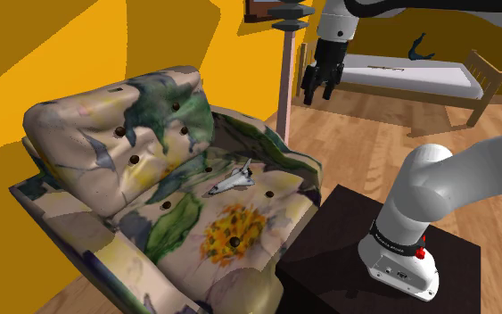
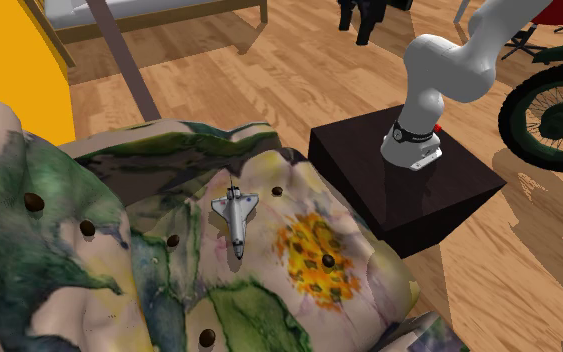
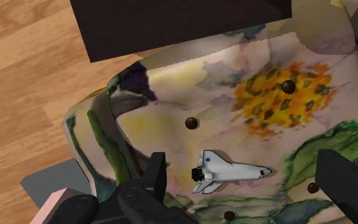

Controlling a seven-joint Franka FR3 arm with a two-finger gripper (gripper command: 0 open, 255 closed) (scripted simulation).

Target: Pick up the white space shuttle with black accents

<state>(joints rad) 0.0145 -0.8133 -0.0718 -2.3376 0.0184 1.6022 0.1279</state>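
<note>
The white space shuttle (image 1: pixel 233 180) is seen lying ungrasped on the flowered armchair's (image 1: pixel 88 134) seat, mid-frame. Farther back, upper right of centre, the gripper (image 1: pixel 318 93) is held high with fingers apart. Descent, closing and lifting are judged outstanding.

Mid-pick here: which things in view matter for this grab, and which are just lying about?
Job: small white space shuttle with black accents, on the flowered tufted armchair; black gripper, fingers apart, clear of it.
Lying about: wooden bed with white mattress; black motorcycle wheel.
</note>
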